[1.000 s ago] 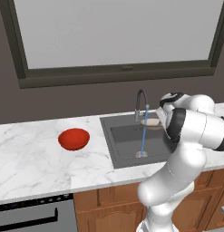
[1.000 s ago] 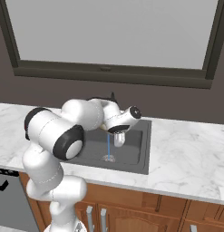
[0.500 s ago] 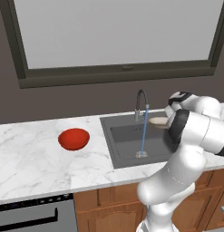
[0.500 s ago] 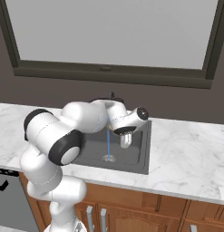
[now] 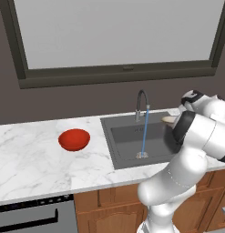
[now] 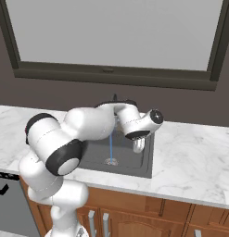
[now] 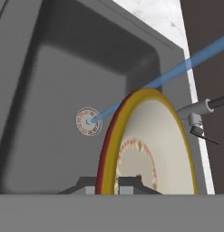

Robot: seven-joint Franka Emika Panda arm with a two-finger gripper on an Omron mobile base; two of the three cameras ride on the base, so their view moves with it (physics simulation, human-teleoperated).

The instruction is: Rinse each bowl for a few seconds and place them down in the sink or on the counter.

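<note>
Counter [image 5: 36,159] runs left to right under the window, sink [image 5: 127,150] set into it, tap [image 5: 140,102] at the back rim with water [image 5: 144,132] running straight down onto the drain [image 7: 89,121].

My gripper [image 6: 139,144] is over the sink's right side, near the right wall, jaws pinched narrow on the rim of the cream bowl [image 7: 152,149]. In the hand view the bowl stands on edge between my fingertips [image 7: 129,182], inside face toward the tap, brownish rim toward the basin floor. From the left base view I see just its edge [image 5: 169,119] poking out past my forearm, above the basin, well clear of the stream.

Red bowl [image 5: 74,139] sits upright on the counter, left of the sink, apart from it.

Versus a second ago: bowl was just beside the stream under the tap; my hand has carried it right, away from the water. Grip unchanged. Red bowl and tap flow the same.
</note>
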